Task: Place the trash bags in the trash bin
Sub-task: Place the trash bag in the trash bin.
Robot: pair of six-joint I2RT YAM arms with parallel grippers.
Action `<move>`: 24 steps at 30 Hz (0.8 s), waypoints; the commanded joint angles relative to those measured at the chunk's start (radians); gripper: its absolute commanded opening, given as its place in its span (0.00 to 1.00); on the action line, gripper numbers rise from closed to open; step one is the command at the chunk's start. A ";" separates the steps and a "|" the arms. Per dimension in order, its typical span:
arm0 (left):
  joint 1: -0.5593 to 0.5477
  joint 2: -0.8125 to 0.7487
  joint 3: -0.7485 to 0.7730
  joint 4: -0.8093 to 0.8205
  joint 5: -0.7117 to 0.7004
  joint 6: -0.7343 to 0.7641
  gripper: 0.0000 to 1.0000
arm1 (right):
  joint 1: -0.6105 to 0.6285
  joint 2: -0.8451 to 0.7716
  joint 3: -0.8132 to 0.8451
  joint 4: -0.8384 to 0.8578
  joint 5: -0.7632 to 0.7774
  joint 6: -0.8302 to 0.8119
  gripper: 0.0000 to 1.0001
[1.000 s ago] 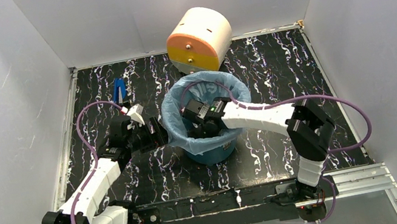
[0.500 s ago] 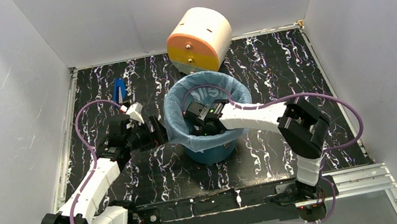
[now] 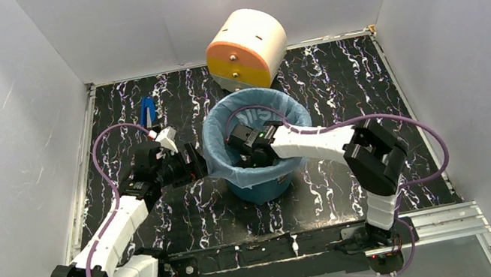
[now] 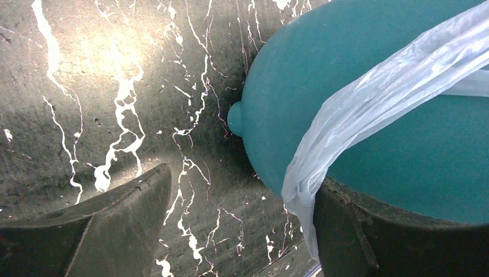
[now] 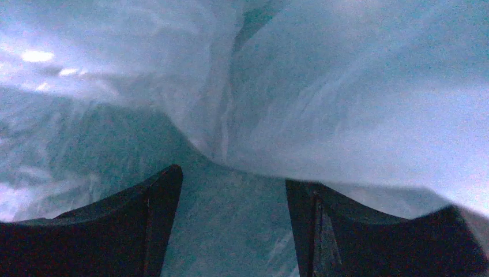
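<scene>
The black table with white marble veins (image 3: 338, 76) carries two big things: a cream-and-orange cylindrical drum (image 3: 245, 47) at the far side and, just in front of it, the round teal-green plastic trash bin (image 3: 259, 191). The thin, translucent light-blue plastic trash bag (image 3: 275, 105) is already inside this bin. Its mouth is spread over the rim, and a skirt of film hangs down the outer wall, longer on the left and near side. The bag is judged to be very light, soft and crinkly, with no stiffness of its own, so it will follow any pull and may also slip off the smooth tapered wall. The film looks easy to tear if it is pinched and dragged hard. The best place to take hold seems to be the loose hanging hem, where several folds gather, not the tight part over the rim. The right gripper (image 3: 237, 151) is down inside the bin. Its wrist view shows both fingers spread apart with only pale film ahead – they clamp nothing. The left gripper (image 4: 239, 184) waits at the left outside of the bin, raised above the table. Its jaws are also wide apart and hold nothing, though the hem of the bag (image 4: 369, 98) hangs just beside one finger, against the teal wall (image 4: 375, 150).
</scene>
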 commanded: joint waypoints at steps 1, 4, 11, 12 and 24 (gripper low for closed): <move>-0.003 -0.022 0.036 -0.012 -0.015 0.012 0.81 | -0.007 -0.087 0.067 -0.060 -0.030 0.022 0.75; -0.003 -0.023 0.036 -0.013 -0.017 0.010 0.81 | -0.008 -0.107 0.070 -0.066 -0.055 0.026 0.76; -0.003 -0.023 0.039 -0.013 -0.018 0.012 0.81 | -0.008 -0.135 0.042 -0.066 -0.097 0.036 0.76; -0.003 -0.022 0.039 -0.013 -0.018 0.012 0.81 | -0.008 -0.138 0.039 -0.065 -0.106 0.036 0.76; -0.002 0.006 0.049 -0.016 -0.006 0.041 0.81 | 0.057 -0.297 -0.099 0.110 0.122 -0.123 0.80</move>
